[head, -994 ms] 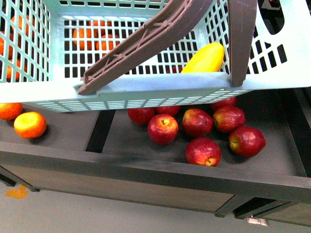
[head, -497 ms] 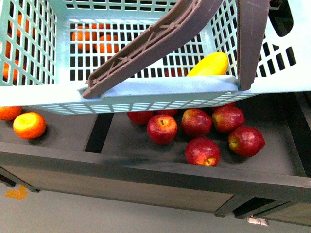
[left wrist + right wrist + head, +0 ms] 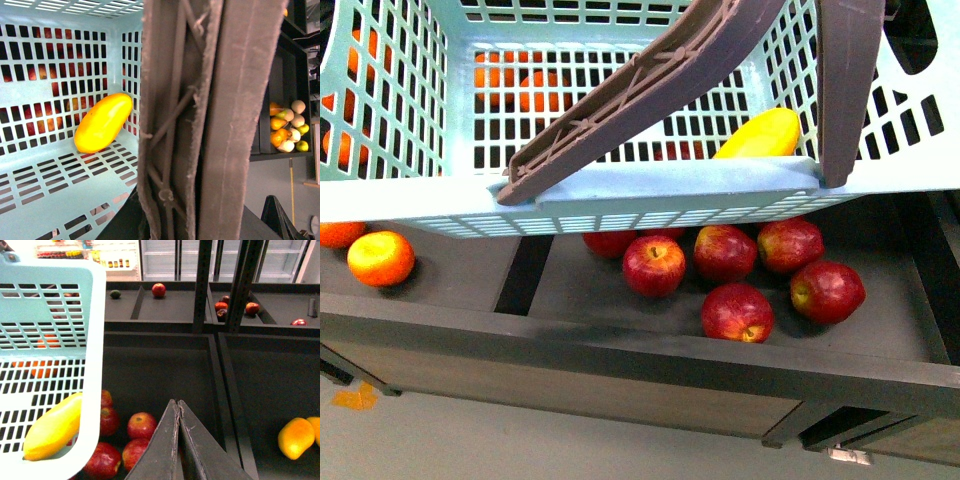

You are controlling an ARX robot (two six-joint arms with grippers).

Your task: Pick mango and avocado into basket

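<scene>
The light teal basket (image 3: 650,180) hangs above the fruit shelf, its brown handles (image 3: 630,100) swung up. My left gripper (image 3: 200,222) is shut on those handles (image 3: 200,120), its dark finger tips showing on either side. The yellow mango (image 3: 760,133) lies on the basket's slotted floor (image 3: 60,185), by a side wall, and shows again as the mango (image 3: 103,122) and the mango (image 3: 52,427). A small dark green avocado (image 3: 115,294) sits on a far upper shelf. My right gripper (image 3: 177,405) is shut and empty, beside the basket's wall (image 3: 55,355) and above red apples.
Red apples (image 3: 735,310) fill the bin under the basket, with oranges (image 3: 380,257) in the bin to the left. Two more yellow-orange fruits (image 3: 296,437) lie in the bin right of a divider (image 3: 227,405). Black uprights (image 3: 202,285) split the shelving. Mixed fruit (image 3: 287,127) fills a side shelf.
The basket has shifted slightly to the right in the front view, its left wall showing more. The mango inside moved with it.
</scene>
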